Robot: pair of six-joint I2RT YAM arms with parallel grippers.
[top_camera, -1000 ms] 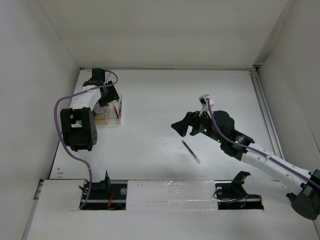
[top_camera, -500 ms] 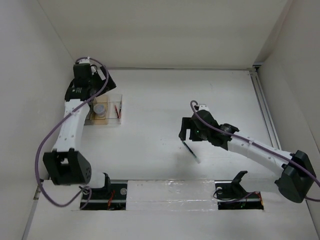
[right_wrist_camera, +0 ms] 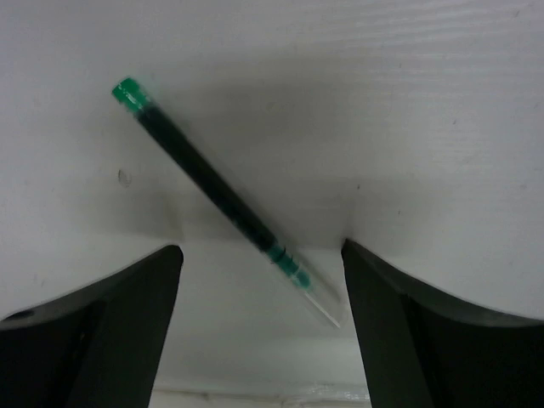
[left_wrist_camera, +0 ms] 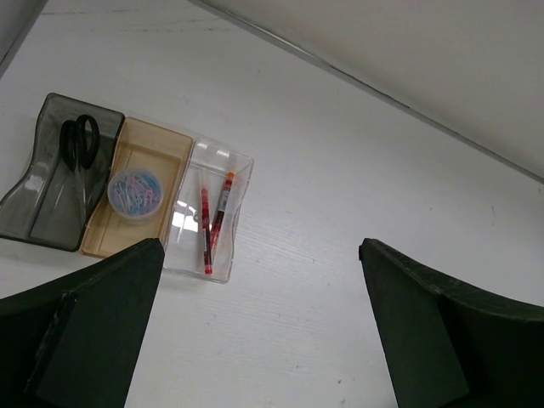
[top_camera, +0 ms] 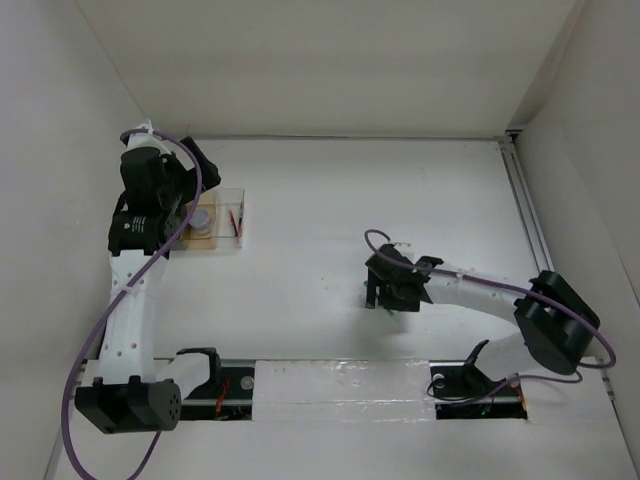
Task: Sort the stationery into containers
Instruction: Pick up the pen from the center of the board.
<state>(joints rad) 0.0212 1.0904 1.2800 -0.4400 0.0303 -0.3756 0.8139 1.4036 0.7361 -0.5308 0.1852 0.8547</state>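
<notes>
In the left wrist view the smoky dark cup point(left_wrist_camera: 34, 200) holds the black-handled scissors point(left_wrist_camera: 76, 140). Beside it the clear tray point(left_wrist_camera: 223, 155) has a round tub of coloured paper clips in its tan compartment and two red pens point(left_wrist_camera: 211, 225) in its clear one. My left gripper point(left_wrist_camera: 263, 340) is open and empty, high above the back of the tray point(top_camera: 222, 240). The black pen point(right_wrist_camera: 212, 191) with clear tip lies on the table between the fingers of my open right gripper point(right_wrist_camera: 259, 331). In the top view the right gripper point(top_camera: 385, 295) hides the pen.
White walls close in the table at the back and on both sides. A rail point(top_camera: 530, 220) runs along the right edge. A white strip point(top_camera: 340, 385) crosses the near edge between the arm bases.
My left arm has lifted up and back from the tray toward the left wall. My right gripper has come down and toward the near edge, over the black pen.
</notes>
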